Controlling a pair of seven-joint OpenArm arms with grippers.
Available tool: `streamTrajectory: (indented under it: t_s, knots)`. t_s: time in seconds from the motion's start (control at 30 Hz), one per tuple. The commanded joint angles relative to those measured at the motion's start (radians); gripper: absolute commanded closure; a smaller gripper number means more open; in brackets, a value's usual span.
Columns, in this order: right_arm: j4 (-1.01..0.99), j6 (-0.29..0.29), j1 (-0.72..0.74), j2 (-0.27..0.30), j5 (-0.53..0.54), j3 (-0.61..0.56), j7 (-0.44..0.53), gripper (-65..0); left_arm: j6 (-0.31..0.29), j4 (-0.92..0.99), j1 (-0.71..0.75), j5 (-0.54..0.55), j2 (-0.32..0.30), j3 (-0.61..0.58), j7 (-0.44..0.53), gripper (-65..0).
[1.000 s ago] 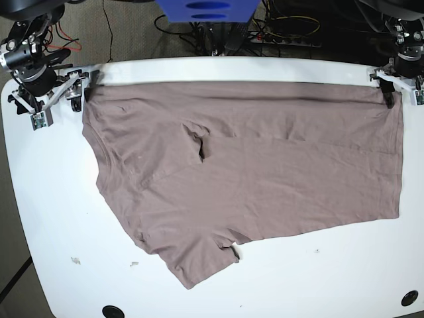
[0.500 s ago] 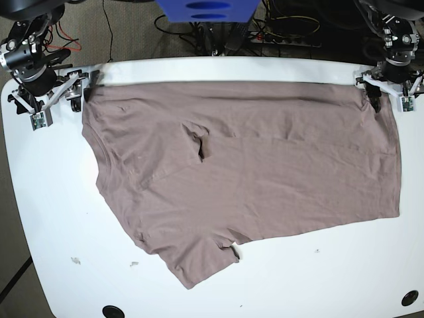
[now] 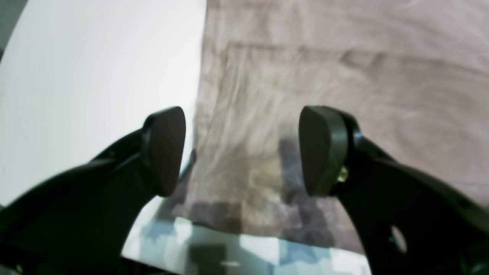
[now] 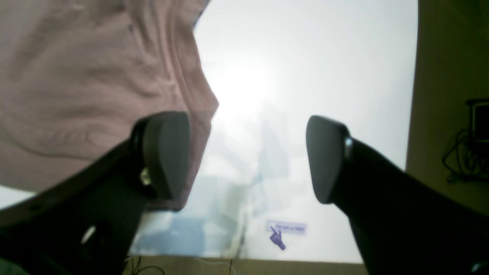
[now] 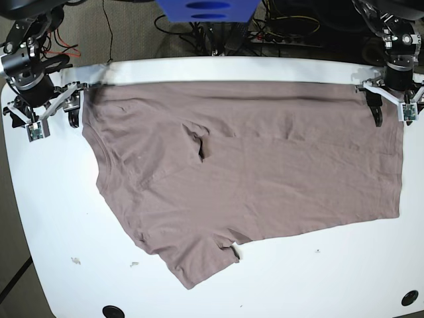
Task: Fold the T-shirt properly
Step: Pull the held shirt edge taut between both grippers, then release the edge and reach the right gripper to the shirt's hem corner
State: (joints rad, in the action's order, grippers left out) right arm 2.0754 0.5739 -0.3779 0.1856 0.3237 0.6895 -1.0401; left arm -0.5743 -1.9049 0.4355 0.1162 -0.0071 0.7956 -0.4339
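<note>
Nearest to us, at the front edge of the white table [image 5: 278, 285], we see only bare surface and two round black discs. Just behind them lies the T-shirt [image 5: 265, 172], spread flat and covering most of the table's width, with one sleeve [image 5: 199, 258] pointing toward the front and a small dark crease [image 5: 202, 149] near the middle.

At the far edge we have both hands. Our left gripper [image 5: 389, 99] hangs over the far corner of the cloth on the view's right; in its wrist view the two pads [image 3: 321, 149] stand wide apart with fabric below them, and nothing is held. Our right gripper [image 5: 45, 109] is at the other far corner, also with its pads apart — in its own camera one pad is over the shirt edge and the other over bare table, so it holds nothing.

We think the risk is here: if the right gripper closes from this position, it may catch only the thin edge, or miss it. Then one corner lifts alone, and the fold comes out crooked.
</note>
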Motion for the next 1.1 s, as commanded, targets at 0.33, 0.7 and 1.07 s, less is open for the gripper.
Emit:
streamTrajectory:
  t_s: [0.33, 0.7, 1.07]
  knots:
    - [0.014, -0.001, 0.214, 0.018, 0.004, -0.026, -0.072, -45.1, 0.006, -0.026, -0.126, -0.077, -0.067, 0.095, 0.019, -44.2]
    - [-0.066, -0.001, 0.455, 0.03, -0.056, -0.25, -0.142, -45.1, 0.003, 0.04, -0.304, -0.243, -0.092, 0.094, 0.019, -44.4]
    - [-0.319, -0.001, 0.604, 0.03, -0.188, -0.405, -0.111, -45.1, 0.003, 0.215, -0.43, -0.369, -0.178, 0.092, 0.02, -44.4]
